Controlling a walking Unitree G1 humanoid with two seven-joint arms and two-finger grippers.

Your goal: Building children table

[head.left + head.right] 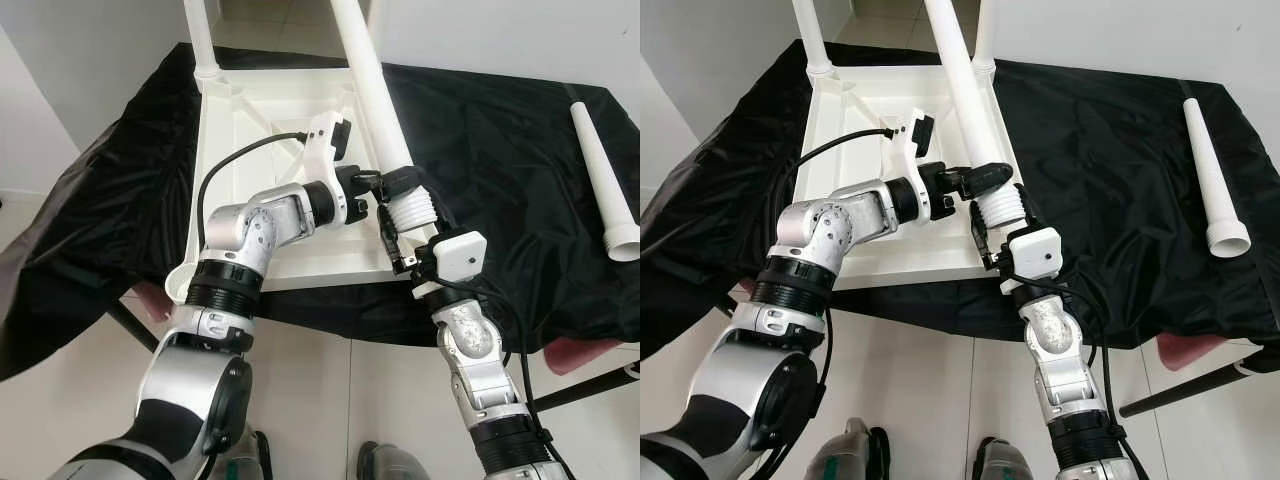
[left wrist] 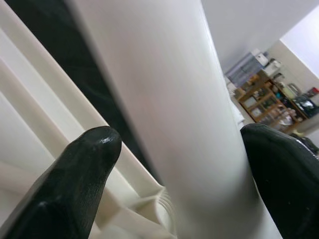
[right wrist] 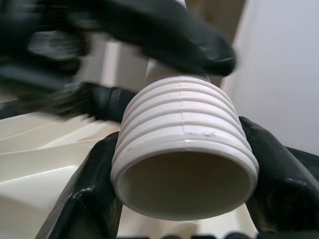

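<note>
Both grippers clamped on one white leg (image 1: pixel 375 95) over upturned tabletop (image 1: pixel 260 130) at worktop's near edge: right gripper (image 3: pixel 182 164) fingers (image 3: pixel 84 199) pinching threaded end, left gripper (image 2: pixel 179 159) fingers (image 2: pixel 75 174) straddling shaft just above, likely steadying for screwing into corner socket; spare leg (image 1: pixel 605 180) far right.

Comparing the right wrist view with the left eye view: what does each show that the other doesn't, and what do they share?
Right wrist: the hollow open end of the threaded leg, gripped between the right hand's fingers. Left eye: the upturned white tabletop on black cloth, a spare leg lying to the robot's right, and the right hand. Both: the left hand around that same leg.
</note>
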